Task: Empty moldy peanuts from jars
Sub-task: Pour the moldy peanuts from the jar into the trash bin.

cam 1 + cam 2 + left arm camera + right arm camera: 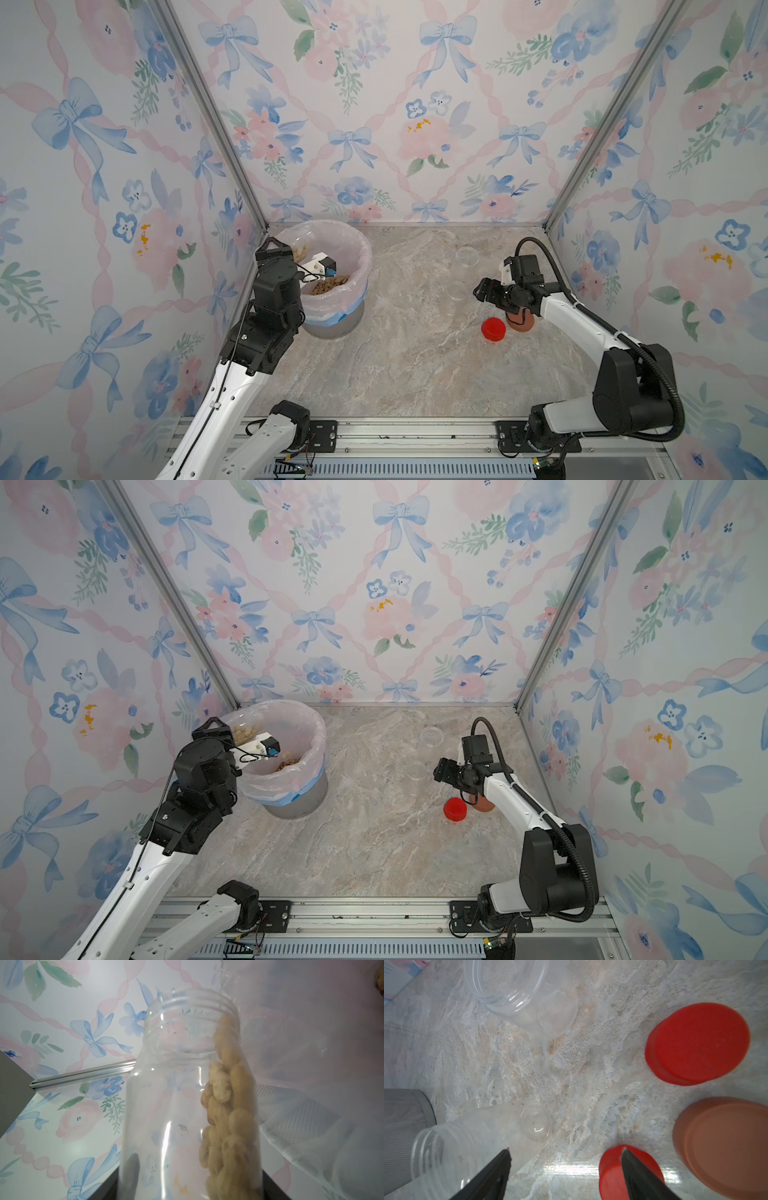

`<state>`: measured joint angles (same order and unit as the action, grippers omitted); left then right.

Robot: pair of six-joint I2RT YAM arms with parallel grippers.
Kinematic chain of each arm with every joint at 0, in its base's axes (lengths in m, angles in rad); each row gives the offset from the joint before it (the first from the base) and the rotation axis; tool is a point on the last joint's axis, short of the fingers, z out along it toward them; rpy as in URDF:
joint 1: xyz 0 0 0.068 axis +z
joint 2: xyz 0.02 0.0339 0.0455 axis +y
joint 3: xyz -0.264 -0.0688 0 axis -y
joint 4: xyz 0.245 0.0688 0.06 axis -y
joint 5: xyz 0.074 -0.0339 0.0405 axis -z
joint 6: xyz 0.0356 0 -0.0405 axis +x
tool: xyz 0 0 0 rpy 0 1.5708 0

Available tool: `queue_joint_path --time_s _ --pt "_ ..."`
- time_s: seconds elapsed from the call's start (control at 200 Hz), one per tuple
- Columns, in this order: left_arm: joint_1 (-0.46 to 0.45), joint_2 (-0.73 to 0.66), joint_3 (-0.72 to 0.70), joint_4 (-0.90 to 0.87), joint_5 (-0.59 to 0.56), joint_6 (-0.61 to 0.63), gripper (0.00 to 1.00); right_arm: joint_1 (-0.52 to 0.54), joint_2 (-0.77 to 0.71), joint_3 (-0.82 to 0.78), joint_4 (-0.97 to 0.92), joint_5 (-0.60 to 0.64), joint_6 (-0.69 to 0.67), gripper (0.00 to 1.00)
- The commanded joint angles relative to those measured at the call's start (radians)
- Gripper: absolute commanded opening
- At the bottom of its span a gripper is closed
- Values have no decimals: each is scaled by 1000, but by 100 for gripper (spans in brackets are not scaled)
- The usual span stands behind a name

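Note:
My left gripper [277, 251] [191, 1188] is shut on a clear lidless jar [296, 243] [187, 1095], tipped with its mouth over the grey bin [365, 266]. Moldy peanuts [228, 1105] lie along the low side of that jar, and a heap of peanuts [330, 285] lies in the bin's pink liner. Two empty clear jars [467, 255] [457, 291] stand at the right. My right gripper [484, 291] [565, 1148] hangs open above the table beside the nearer empty jar [467, 1147], holding nothing.
A red lid [493, 328] [697, 1043] and a brown lid [519, 323] [724, 1147] lie on the marble table below the right wrist. A second red lid [610, 1172] sits partly behind a right finger. Flowered walls close three sides.

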<state>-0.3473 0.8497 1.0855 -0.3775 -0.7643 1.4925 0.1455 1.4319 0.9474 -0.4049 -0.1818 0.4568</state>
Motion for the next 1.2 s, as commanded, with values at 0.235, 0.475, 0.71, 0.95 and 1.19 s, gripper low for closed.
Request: queue_joint_path --time_s 0.235,0.475,0.71,0.95,1.19 --pt "-15 -94 -55 -166 80 -3 11 33 -41 18 26 -6 32 85" --pt "-35 -104 -53 -207 106 2 11 83 -28 72 3 18 31 85" --pt "-44 -24 9 -187 90 16 9 133 -34 70 43 31 65 85" --pt "-47 3 17 -165 81 41 8 144 -14 67 62 34 67 84" --pt "59 -8 -13 -166 165 -47 11 146 -31 80 53 35 47 85"
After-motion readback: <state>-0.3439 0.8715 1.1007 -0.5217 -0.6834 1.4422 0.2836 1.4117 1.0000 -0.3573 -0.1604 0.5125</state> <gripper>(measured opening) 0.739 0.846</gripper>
